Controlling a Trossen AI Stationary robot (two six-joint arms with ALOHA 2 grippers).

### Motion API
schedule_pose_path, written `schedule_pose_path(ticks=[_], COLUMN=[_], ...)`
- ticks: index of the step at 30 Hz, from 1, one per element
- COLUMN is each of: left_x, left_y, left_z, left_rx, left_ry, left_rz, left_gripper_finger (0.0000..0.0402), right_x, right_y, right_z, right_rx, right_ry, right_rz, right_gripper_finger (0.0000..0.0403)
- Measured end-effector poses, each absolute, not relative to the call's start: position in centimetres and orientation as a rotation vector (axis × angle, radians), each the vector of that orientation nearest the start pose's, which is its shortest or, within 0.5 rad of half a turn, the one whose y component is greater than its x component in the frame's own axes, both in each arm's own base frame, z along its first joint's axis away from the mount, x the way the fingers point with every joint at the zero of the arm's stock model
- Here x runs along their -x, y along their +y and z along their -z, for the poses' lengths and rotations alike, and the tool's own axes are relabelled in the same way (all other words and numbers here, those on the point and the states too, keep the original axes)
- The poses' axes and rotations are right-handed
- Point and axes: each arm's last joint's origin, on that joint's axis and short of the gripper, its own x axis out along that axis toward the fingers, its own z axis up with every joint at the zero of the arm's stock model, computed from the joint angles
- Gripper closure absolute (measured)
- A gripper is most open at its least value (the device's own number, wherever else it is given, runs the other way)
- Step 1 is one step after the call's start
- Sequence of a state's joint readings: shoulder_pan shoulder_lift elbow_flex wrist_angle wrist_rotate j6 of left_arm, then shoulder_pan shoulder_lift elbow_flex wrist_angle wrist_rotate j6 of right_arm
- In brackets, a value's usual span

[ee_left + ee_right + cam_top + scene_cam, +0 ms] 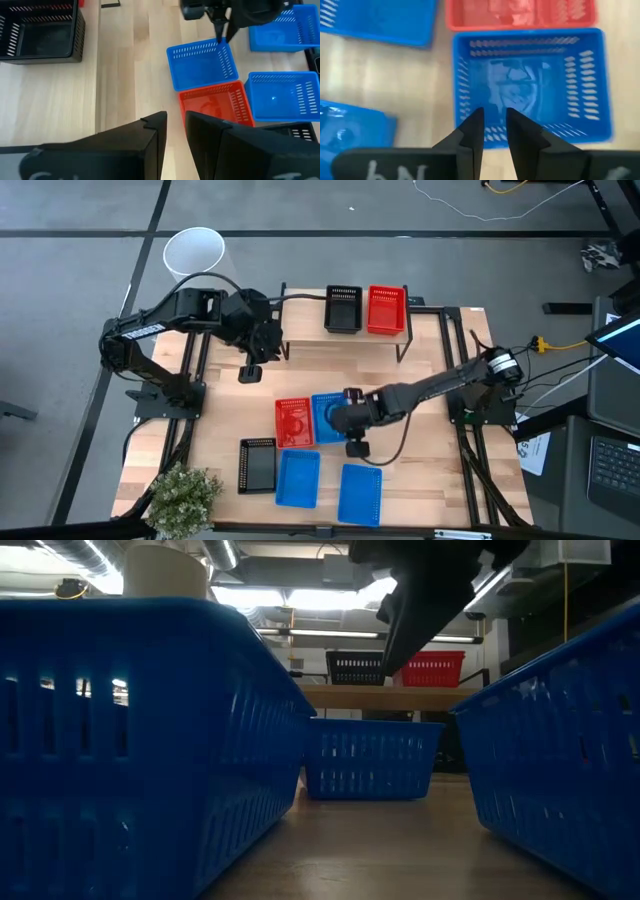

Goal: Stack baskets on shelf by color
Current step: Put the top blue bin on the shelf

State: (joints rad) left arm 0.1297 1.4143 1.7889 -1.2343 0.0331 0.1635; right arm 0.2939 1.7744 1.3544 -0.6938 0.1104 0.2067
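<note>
Shelf sits at the 12 o'clock edge of the table, its light plank carrying a black basket and, just beside it toward 3 o'clock, a red basket; each of the two looks like it may be more than one nested, though I cannot tell.

Near the table's centre, a second red basket lies touching a blue basket on its 3 o'clock side. The right gripper hangs over that blue basket's wall on the 3 o'clock side, its two fingers a narrow slit apart with nothing seen between them; whether they touch the rim I cannot tell.

Toward 6 o'clock lie three more: another black basket, then a blue one just beside it, then a further blue one a little apart toward 3 o'clock.

The left gripper waits above bare wood at about 10 o'clock from the centre pair, just off the shelf's 9 o'clock end, fingers close together but not meeting, holding nothing.

A small green plant stands at the 7 o'clock corner.
</note>
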Motion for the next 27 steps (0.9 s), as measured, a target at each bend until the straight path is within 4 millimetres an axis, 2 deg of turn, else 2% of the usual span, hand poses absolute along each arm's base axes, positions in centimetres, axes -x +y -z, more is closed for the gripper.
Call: schedule_pose_path(ticks=[8,13,20,27], left_x=[-24.6,-24.6,-25.0,-24.9], left_y=[3.3,3.3,3.4,3.4], left_z=[-43.7,-43.7,-43.5,-43.6], left_rx=[-0.11,-0.114,-0.115,-0.118], left_ry=[0.865,0.862,0.864,0.864], left_rz=[-0.079,-0.091,-0.09,-0.089], left_gripper_finger=[0.0339,0.0339,0.0339,0.0339], right_x=[-35.5,-36.0,-36.1,-36.4], right_y=[12.4,12.6,12.7,12.7], right_z=[-21.3,-19.3,-18.6,-17.1], right_rx=[0.038,0.052,0.032,0.049], right_ry=[1.064,1.122,1.142,1.177], right_rz=[-0.088,-0.078,-0.059,-0.04], right_gripper_finger=[0.0324,0.0324,0.0324,0.0325])
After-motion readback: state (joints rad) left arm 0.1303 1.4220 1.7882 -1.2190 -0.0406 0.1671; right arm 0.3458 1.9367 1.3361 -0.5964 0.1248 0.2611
